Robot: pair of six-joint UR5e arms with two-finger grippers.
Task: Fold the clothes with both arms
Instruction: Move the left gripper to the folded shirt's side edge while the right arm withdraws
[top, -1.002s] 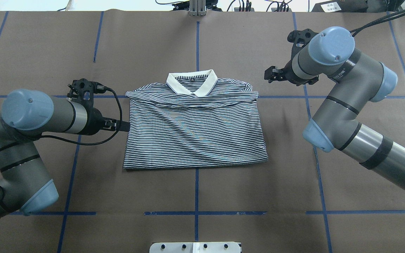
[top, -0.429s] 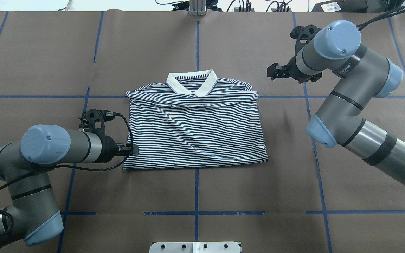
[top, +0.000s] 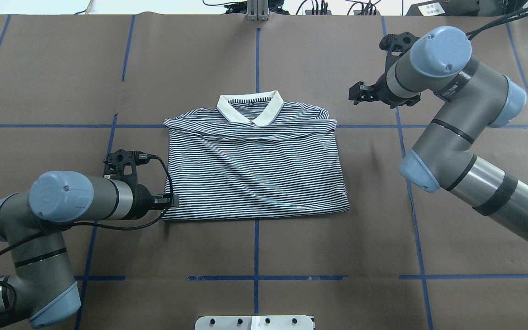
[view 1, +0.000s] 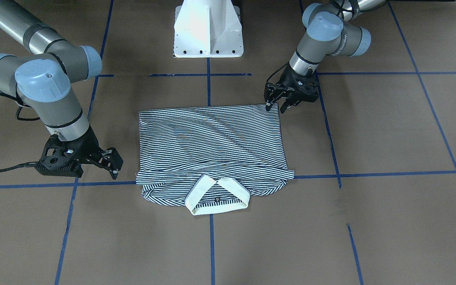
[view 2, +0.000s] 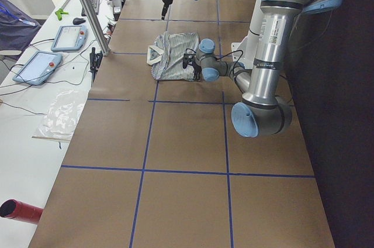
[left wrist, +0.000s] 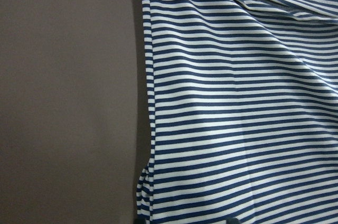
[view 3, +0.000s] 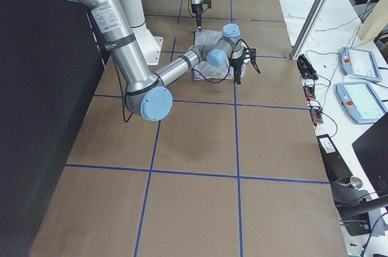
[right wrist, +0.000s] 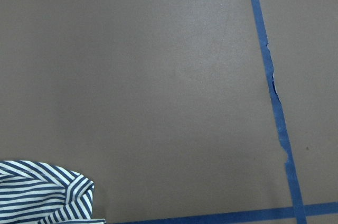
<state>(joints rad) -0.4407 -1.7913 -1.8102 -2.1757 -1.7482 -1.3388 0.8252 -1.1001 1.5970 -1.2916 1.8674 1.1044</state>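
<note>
Likely the weak spot is the corner grasp. The shirt (top: 255, 169) lies folded into a rough rectangle in the middle of the overhead frame, with the collar (top: 250, 107) toward the top. The left end effector (view 1: 275, 107) sits at the shirt's lower-left corner in that frame. Its jaws are spread and grasp nothing, and one fingertip touches the hem edge. If it closes from here it may pinch only the upper layer, and lifting would then peel the fold apart. If it nudges inward first, the thin knit could bunch up instead of slipping between the fingers. A fingertip pressed low could also scrape the brown tabletop (top: 291, 256) covering.

The right end effector (top: 352, 95) hangs released and empty in the upper right of the overhead frame, well apart from the shirt. If the left arm lifts alone, I judge the fabric would drag askew and the collar would go off centre.

Several things cannot be read:
- How many layers are stacked at the corner.
- Where the sleeves went.
- The placket and chest logo, neither of which shows.
- The fingertips in the left wrist view, which are only dark slivers at its bottom edge.
- Most of the shirt in the right wrist view, which catches just a scrap at lower left beside blue tape (right wrist: 274, 92).
- Finger detail in the side views, which are too small.
</note>
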